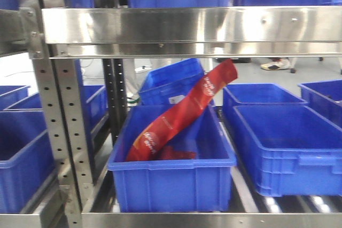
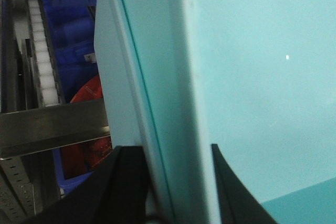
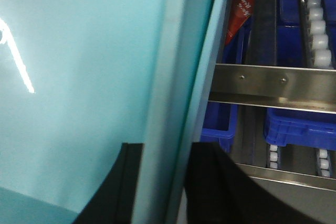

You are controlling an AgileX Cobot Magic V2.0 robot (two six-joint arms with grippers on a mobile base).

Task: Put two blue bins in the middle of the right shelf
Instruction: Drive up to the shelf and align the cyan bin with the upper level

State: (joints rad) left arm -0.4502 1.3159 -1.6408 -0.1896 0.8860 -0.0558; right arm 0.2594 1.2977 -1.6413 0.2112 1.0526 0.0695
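Between the two wrists you carry one bin [image 2: 236, 77], washed pale teal this close: the left fingers [image 2: 131, 182] straddle its one side rim, the right fingers [image 3: 205, 182] the opposite rim, each pair closed on the wall. The bin spans from hand to hand, so neither arm is nearer; its long axis likely runs forward toward the shelf rail [image 1: 187, 25]. In the front view, the bottom level already holds a blue bin with a red packet [image 1: 176, 116] and another blue bin [image 1: 288, 142] beside it.
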